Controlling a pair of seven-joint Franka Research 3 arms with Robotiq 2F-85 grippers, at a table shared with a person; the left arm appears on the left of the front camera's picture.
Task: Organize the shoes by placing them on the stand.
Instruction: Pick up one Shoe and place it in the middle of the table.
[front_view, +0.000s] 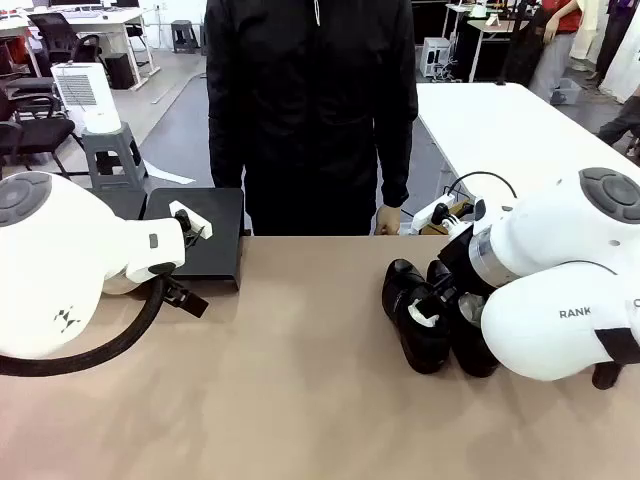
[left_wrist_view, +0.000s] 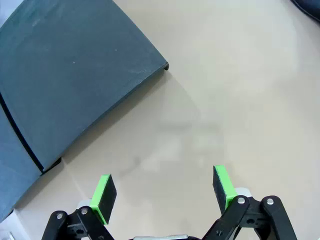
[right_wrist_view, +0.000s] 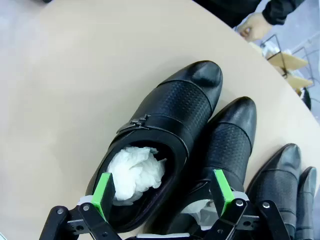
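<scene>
Several glossy black shoes (front_view: 405, 290) lie side by side at the right of the table, partly behind my right arm. The right wrist view shows them from above: the nearest shoe (right_wrist_view: 170, 110) is stuffed with white paper (right_wrist_view: 132, 172), a second shoe (right_wrist_view: 232, 135) lies against it, and two more (right_wrist_view: 280, 170) lie further over. My right gripper (right_wrist_view: 162, 192) hangs open over the heels of the first two, gripping nothing. The black stand (front_view: 200, 235) sits at the far left edge with nothing on it. My left gripper (left_wrist_view: 162, 192) is open over bare table beside the stand (left_wrist_view: 75, 75), near its corner.
A person in black stands at the far edge, one hand (front_view: 387, 220) resting near the table rim. Small wooden items in a wire rack lie off the table, beyond its far edge. The wide middle of the table (front_view: 300, 380) is bare.
</scene>
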